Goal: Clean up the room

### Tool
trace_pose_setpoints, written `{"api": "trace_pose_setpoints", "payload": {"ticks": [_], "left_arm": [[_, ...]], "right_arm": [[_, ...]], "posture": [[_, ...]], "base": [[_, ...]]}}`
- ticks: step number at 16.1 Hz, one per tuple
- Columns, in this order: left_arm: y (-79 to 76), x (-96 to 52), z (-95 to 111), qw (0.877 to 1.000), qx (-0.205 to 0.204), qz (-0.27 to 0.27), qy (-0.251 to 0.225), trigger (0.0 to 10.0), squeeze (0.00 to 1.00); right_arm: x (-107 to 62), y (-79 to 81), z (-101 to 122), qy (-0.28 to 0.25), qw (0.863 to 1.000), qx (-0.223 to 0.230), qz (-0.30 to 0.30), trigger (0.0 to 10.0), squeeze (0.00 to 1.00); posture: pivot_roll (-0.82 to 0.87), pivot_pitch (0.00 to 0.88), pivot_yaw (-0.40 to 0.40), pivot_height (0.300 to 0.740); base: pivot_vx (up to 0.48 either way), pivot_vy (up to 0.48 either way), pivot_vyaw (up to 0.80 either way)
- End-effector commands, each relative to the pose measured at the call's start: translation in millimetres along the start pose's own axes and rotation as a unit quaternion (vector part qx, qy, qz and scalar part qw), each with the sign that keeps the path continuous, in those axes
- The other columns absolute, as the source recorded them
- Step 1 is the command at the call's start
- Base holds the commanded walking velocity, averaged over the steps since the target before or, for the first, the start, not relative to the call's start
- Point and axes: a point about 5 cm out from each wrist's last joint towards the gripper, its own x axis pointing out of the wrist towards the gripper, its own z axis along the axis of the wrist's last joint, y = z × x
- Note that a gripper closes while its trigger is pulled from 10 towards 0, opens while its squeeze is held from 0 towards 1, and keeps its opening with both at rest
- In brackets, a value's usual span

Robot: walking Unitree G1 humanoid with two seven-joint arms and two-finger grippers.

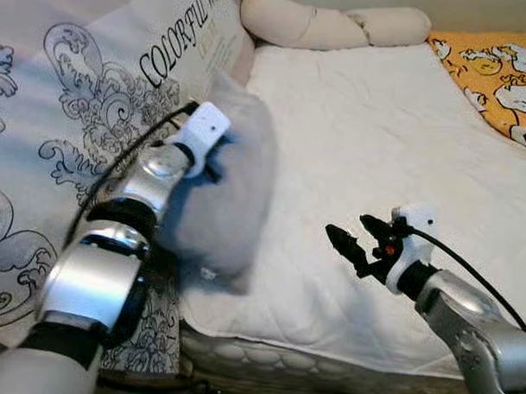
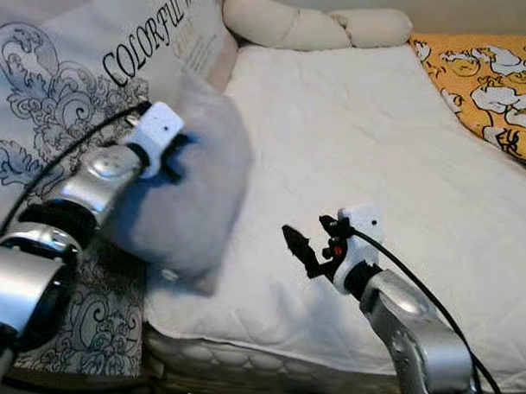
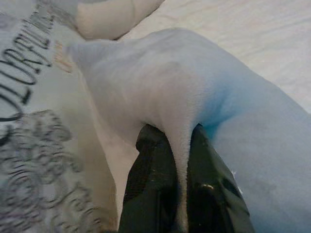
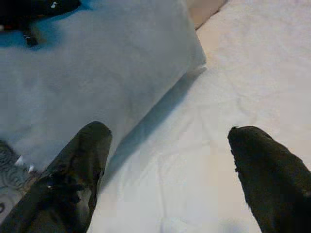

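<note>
A soft grey fleece pillow point(image 1: 221, 194) hangs lifted above the left edge of a bed whose white quilted mattress cover point(image 1: 373, 133) spreads out ahead of the robot. The left gripper point(image 3: 181, 194) is clamped on a pinched fold of the pillow's fabric, its 2 black fingers point(image 3: 150, 189) pressed together on either side of that fold, as the left wrist view shows plainly. The pillow droops from this hold, its lower corner reaching down towards the mattress edge, with a shadow beneath it on the cover. Just behind and to the left of the pillow lies a large pale cushion printed with grey scrollwork and the black word COLORFUL point(image 1: 77, 74), propped along the left side of the bed. At the head of the bed rests a long beige knotted bolster point(image 1: 326, 24), and at the far right corner sits an orange blanket with white cartoon figures point(image 1: 492, 72). The right gripper point(image 1: 349, 237) hovers low over the white cover near the front of the bed, well apart from the pillow, its 2 fingers spread wide with nothing between them; in the right wrist view the dark fingertips point(image 4: 82, 155) frame bare quilted fabric with the grey pillow's edge ahead of them.
</note>
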Motion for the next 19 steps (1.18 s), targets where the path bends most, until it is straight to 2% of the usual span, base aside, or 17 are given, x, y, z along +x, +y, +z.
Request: {"api": "trace_pose_setpoints", "payload": {"ticks": [1,2,4,6,7,8,9,10,11,14,16,19], "left_arm": [[11.1,0.3,15,0.999,0.023,0.021,-0.023,10.0,0.0],[8.6,0.6,10,0.999,0.041,0.029,-0.009,10.0,0.0],[4.0,1.6,6,0.999,0.038,0.038,-0.001,10.0,0.0],[-2.8,2.6,1,0.998,0.055,0.031,0.006,10.0,0.0],[-4.6,2.4,-1,0.998,0.063,0.027,0.009,10.0,0.12],[-1.7,1.2,-3,0.997,0.057,0.044,0.009,10.0,1.0],[0.2,0.5,-4,0.997,0.05,0.05,0.007,10.0,1.0],[2.3,-0.5,-6,0.999,0.02,0.042,0.014,10.0,1.0],[5.2,-1.6,-6,0.999,0.008,0.038,0.014,10.0,1.0],[16.0,-4.9,-3,0.999,-0.01,0.043,-0.004,10.0,1.0],[23.7,-7.6,12,0.996,-0.046,0.035,-0.069,10.0,1.0],[21.1,-8.4,25,0.985,-0.108,-0.009,-0.131,10.0,1.0]], "right_arm": [[-2.9,3.9,2,0.004,1.0,-0.003,0.016,10.0,1.0],[-5.6,5.4,1,0.006,1.0,-0.005,0.019,10.0,1.0],[-10.0,8.8,1,0.01,1.0,-0.005,0.029,10.0,1.0],[-14.4,12.4,1,0.015,0.999,-0.002,0.042,10.0,1.0],[-15.3,13.1,1,0.016,0.999,-0.003,0.044,10.0,1.0],[-15.5,13.8,2,0.015,0.999,-0.003,0.047,10.0,1.0],[-15.4,13.8,2,0.015,0.999,-0.004,0.048,10.0,1.0],[-14.7,13.1,3,0.013,0.999,-0.005,0.047,10.0,1.0],[-13.6,12.1,3,0.011,0.999,-0.008,0.047,10.0,1.0],[-8.7,10.9,7,0.005,0.998,-0.008,0.056,10.0,1.0],[-3.5,9.8,12,-0.011,0.998,-0.003,0.063,10.0,1.0],[-1.4,8.3,15,-0.026,0.998,-0.005,0.053,10.0,1.0]], "posture": [[-0.21,0.0,0.09,0.74],[-0.22,0.0,0.094,0.74],[-0.23,0.0,0.097,0.74],[-0.25,0.006,0.097,0.74],[-0.25,0.005,0.097,0.74],[-0.25,0.004,0.094,0.74],[-0.25,0.003,0.094,0.74],[-0.24,0.0,0.087,0.74],[-0.23,0.0,0.081,0.74],[-0.22,0.0,0.068,0.74],[-0.2,0.0,0.059,0.74],[-0.17,0.0,0.049,0.74]], "base": [[0.0,0.0,0.0],[0.0,0.0,0.0],[0.0,0.0,0.0],[0.0,0.0,0.0],[0.0,0.0,0.0],[0.0,0.0,0.0],[0.0,0.0,0.0],[0.0,0.0,0.0],[0.0,0.0,0.0],[0.0,0.0,0.0],[0.0,0.0,0.0],[0.0,0.0,0.0]]}}
